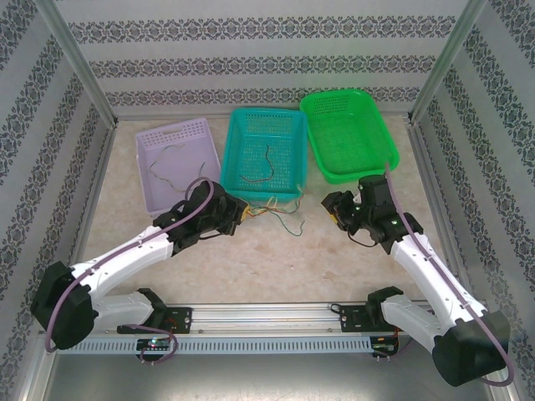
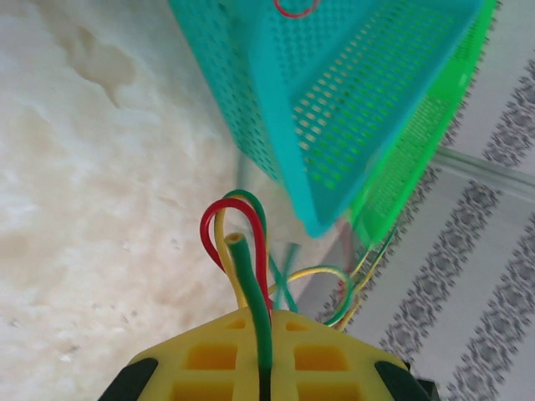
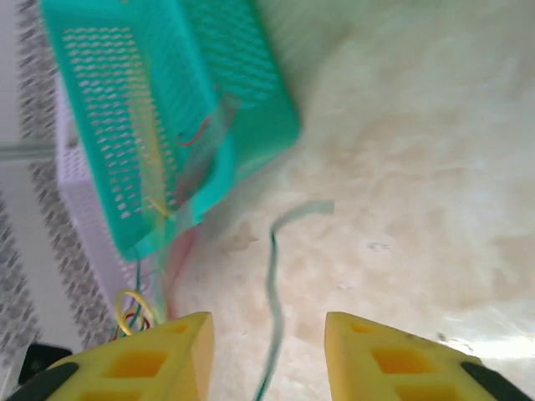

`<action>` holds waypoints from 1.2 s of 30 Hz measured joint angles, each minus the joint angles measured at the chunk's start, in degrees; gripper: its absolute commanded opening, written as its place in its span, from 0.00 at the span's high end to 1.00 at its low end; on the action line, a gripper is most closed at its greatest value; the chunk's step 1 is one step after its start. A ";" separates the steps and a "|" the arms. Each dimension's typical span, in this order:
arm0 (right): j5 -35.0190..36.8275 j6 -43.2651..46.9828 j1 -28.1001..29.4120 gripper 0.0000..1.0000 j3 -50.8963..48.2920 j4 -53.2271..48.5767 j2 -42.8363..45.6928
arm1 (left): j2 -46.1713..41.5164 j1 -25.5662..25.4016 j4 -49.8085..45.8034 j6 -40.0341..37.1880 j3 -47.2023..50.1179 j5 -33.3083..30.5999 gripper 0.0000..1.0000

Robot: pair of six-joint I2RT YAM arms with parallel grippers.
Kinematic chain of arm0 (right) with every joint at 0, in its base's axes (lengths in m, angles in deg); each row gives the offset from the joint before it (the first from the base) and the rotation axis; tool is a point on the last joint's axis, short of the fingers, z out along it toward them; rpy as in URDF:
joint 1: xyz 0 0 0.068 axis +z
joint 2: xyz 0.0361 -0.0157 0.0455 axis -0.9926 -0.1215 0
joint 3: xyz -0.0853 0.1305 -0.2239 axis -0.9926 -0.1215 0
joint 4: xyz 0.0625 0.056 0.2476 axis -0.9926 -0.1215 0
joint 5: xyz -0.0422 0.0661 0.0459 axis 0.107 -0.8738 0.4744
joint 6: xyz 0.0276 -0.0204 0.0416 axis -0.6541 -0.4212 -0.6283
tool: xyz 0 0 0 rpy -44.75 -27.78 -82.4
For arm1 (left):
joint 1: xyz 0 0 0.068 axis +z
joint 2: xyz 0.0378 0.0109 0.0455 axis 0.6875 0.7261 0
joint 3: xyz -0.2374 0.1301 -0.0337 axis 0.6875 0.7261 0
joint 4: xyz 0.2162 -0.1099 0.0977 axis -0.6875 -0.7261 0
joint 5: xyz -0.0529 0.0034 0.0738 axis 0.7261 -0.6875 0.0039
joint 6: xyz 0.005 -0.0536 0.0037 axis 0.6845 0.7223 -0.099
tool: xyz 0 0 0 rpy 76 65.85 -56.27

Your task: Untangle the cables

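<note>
no readable text, labels or numbers anywhere

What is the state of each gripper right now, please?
Left gripper: closed, holding the cables.
Right gripper: open, holding nothing.

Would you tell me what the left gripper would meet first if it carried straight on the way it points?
The left gripper, shut on the cables, would probably meet the teal basket at its near corner first, though depth is unclear.
</note>
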 measured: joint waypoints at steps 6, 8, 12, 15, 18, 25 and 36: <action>5.53 3.19 0.72 0.52 1.57 -6.93 2.97 | 4.50 0.00 -0.02 -0.52 -0.63 1.14 1.00; 7.04 4.72 1.66 0.53 3.19 -8.50 3.85 | 5.40 0.00 -0.72 -1.62 -1.81 2.12 1.00; 8.22 8.48 4.70 0.58 6.32 -9.22 3.65 | 5.64 0.00 -2.40 -4.26 -4.00 3.13 1.00; 7.78 11.04 8.44 0.59 6.34 -7.87 2.08 | 5.64 0.00 -3.50 -5.99 -4.50 3.32 1.00; 8.37 13.03 13.16 0.59 6.27 -7.85 -0.31 | 4.85 0.00 -6.21 -8.07 -5.09 2.49 1.00; 9.94 12.83 15.23 0.56 2.21 -7.80 -3.87 | -2.71 0.02 -19.69 -16.39 -11.45 -2.58 1.00; 17.99 11.13 20.92 0.54 7.02 -1.86 -25.68 | -16.13 0.02 -34.73 -26.08 -6.75 -7.82 1.00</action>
